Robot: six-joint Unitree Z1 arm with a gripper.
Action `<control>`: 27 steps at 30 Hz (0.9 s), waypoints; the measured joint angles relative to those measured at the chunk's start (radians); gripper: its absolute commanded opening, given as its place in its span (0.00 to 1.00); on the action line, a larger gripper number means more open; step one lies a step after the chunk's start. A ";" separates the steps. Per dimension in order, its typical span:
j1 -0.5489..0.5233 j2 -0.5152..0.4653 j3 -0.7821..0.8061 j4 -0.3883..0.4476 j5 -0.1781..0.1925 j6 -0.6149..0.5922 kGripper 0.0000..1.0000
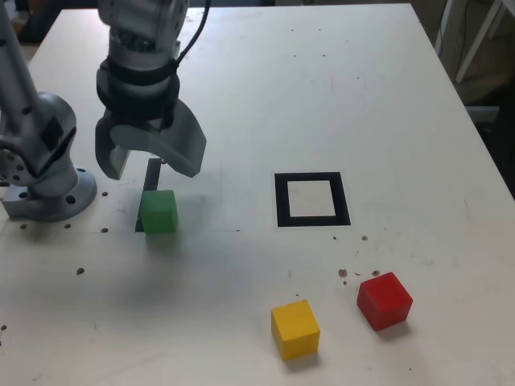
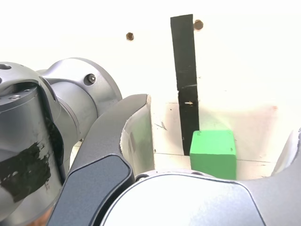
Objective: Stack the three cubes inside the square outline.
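The green cube [image 1: 158, 211] rests on the white table at the exterior view's left, at the end of a narrow black strip [image 1: 153, 170]. My gripper [image 1: 151, 165] hangs open just above and behind it, with nothing between the jaws. In the wrist view the green cube [image 2: 213, 154] lies between the wide-spread jaws of the gripper [image 2: 217, 134]. The square outline [image 1: 280, 201] lies flat near the table's middle with nothing in it. The yellow cube [image 1: 294, 328] and the red cube [image 1: 385, 300] sit apart near the front edge.
The arm's grey base [image 1: 44, 185] stands at the exterior view's left, close to the green cube. The black strip [image 2: 183, 56] runs away from the cube in the wrist view. Small screw holes and dark specks dot the table. White furniture legs [image 1: 475, 48] stand beyond the table's right edge.
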 measured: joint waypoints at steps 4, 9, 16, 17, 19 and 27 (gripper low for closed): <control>-0.012 0.030 -0.055 0.032 0.005 0.020 1.00; -0.028 0.040 -0.109 0.064 0.012 0.044 1.00; -0.030 0.058 -0.161 0.110 0.013 0.056 1.00; -0.031 0.064 -0.172 0.118 0.017 0.064 1.00; -0.039 0.082 -0.207 0.130 0.029 0.084 1.00; -0.111 0.180 -0.396 0.157 0.071 0.186 1.00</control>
